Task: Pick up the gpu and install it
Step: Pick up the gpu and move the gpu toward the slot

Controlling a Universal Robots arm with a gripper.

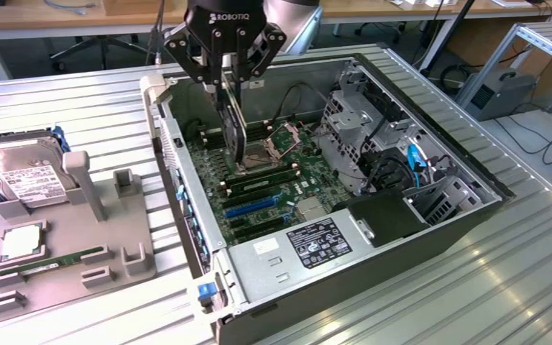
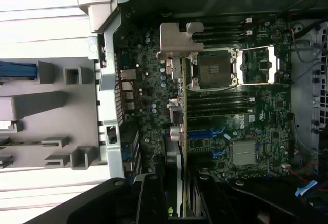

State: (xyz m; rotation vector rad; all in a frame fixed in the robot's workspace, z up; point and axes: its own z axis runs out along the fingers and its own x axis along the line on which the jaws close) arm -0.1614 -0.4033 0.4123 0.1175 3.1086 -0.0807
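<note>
The gripper [image 1: 226,75] is clamped on the gpu [image 1: 235,126], which hangs inside the open computer case [image 1: 430,237] above the motherboard [image 1: 286,180], near the case's slotted wall at the exterior view's left. Gripping one end probably leaves the rest of the card free to go in. Its long axis seems to run about level along the slotted wall, with the silver bracket [image 2: 174,39] farthest from the fingers, beside the processor socket [image 2: 212,70].

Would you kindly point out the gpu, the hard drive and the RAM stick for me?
gpu [image 1: 235,129], exterior view, middle of its upright board.
hard drive [image 1: 29,181], exterior view, on its white label.
RAM stick [image 1: 60,260], exterior view, middle of its green strip.
</note>
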